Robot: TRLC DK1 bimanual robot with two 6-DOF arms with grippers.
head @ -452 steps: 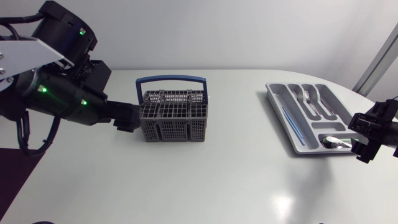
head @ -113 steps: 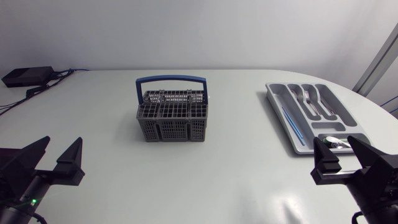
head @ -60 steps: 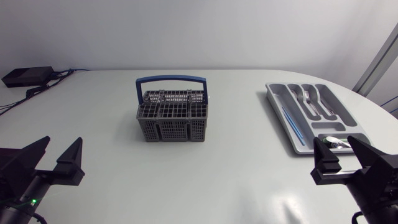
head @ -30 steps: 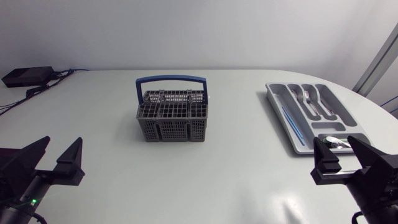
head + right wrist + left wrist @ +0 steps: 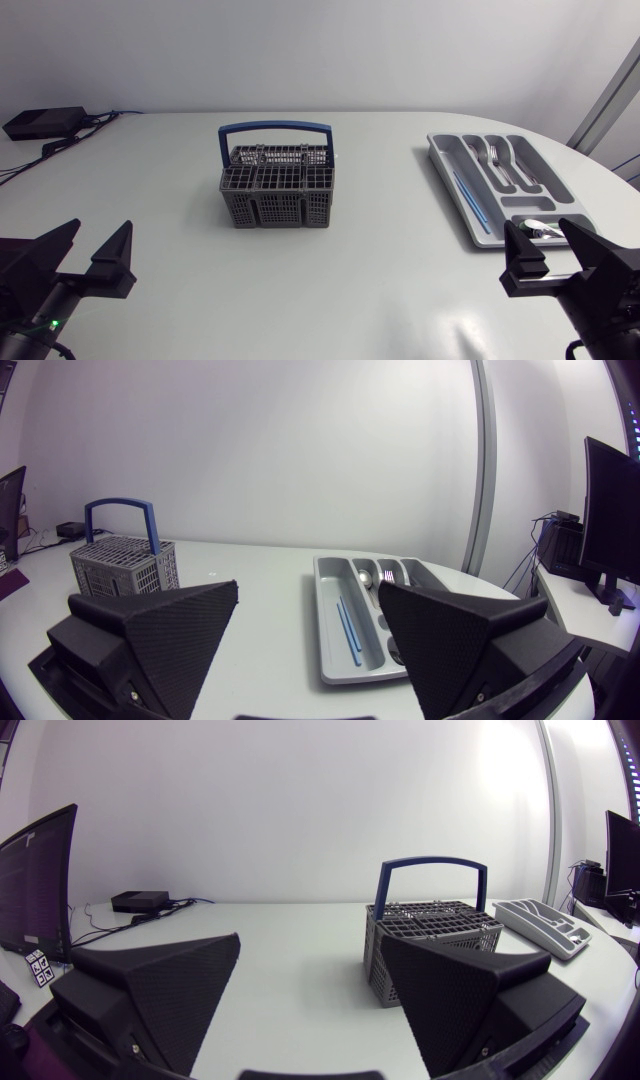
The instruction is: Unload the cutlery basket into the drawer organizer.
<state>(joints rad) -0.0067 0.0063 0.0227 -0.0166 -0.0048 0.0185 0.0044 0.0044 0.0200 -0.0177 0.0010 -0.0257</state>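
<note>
A: Nearest things first: how do the grippers stand?

B: The left gripper (image 5: 99,227) sits on the near side of the cutlery basket (image 5: 278,195), off to its left and well apart from it. Its two wedge fingers are spread wide with nothing between them. The right gripper (image 5: 538,226) is also on the near side, far off to the basket's right, and its jaws are just as wide and empty.

A: And the basket itself?

B: It is upright on the table (image 5: 380,290), with its blue handle (image 5: 275,129) raised over the grey lattice. No cutlery pokes above its rim. Whether anything lies deep in the cells I cannot tell.

A: How would it handle?

B: I judge it to be light, stiff plastic that may skid on the smooth top if pushed. The arch of the handle is the obvious hold, and a side wall would do for steadying it. Any cutlery inside would be thin, hard, slick metal, best pinched across the shaft rather than at the tip.

A: And farther out?

B: The drawer organizer (image 5: 447,165) lies well to the basket's right. Forks (image 5: 497,158) rest in its far compartments, and two blue sticks lie in the long slot on the side facing the basket. There is a small shiny piece (image 5: 540,230) in its nearest cell.

A: Any print to read?

B: None that I can make out on the basket or the organizer.
</note>
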